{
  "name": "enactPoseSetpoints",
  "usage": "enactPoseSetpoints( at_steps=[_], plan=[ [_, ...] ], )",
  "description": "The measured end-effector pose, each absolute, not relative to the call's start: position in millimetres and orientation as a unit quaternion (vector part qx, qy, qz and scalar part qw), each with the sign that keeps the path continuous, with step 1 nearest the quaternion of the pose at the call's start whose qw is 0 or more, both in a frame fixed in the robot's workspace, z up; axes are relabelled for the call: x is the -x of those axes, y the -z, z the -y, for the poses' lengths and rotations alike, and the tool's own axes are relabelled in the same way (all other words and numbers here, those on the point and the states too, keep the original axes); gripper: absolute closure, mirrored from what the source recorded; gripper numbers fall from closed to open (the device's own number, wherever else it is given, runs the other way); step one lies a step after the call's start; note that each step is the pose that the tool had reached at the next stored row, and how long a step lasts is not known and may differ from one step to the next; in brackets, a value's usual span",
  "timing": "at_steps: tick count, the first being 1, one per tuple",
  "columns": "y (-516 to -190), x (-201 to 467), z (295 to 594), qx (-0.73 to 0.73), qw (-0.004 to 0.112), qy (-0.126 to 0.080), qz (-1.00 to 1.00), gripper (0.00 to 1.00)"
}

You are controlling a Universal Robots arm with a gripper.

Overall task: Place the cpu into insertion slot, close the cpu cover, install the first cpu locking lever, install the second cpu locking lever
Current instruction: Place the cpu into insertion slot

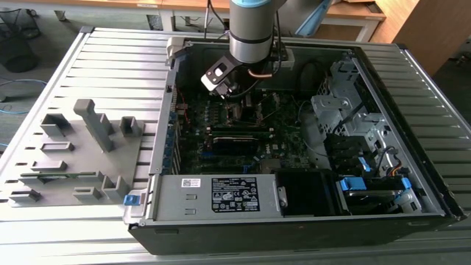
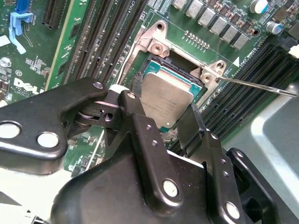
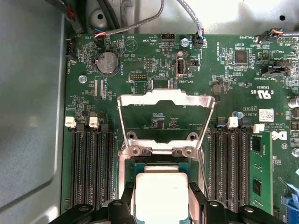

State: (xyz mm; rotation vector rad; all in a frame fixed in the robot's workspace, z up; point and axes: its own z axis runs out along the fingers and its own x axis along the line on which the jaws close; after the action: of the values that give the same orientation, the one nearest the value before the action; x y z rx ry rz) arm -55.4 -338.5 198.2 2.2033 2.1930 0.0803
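Exterior view: arm reaches down into the open computer case, which lies on the slatted surface; end effector sits low over the motherboard

Second wrist view: end effector has its two fingers pressed against opposite edges of the cpu, apparently pinching it. The cpu lies within the insertion slot; cannot tell if it is fully seated. A thin locking lever stands free beside the socket

First wrist view: cpu is level in the socket between the fingers. The cpu cover is swung open, away from the chip

Progress, judged: placement is at or near completion and the chip is not released; cover not closed, neither lever latched
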Motion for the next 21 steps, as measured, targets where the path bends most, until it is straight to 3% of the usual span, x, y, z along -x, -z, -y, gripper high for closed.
enactPoseSetpoints(
  at_steps=[21],
  plan=[
    [-194.9,55.9,338.0,-0.708,0.018,-0.024,-0.705,0.46]
  ],
)
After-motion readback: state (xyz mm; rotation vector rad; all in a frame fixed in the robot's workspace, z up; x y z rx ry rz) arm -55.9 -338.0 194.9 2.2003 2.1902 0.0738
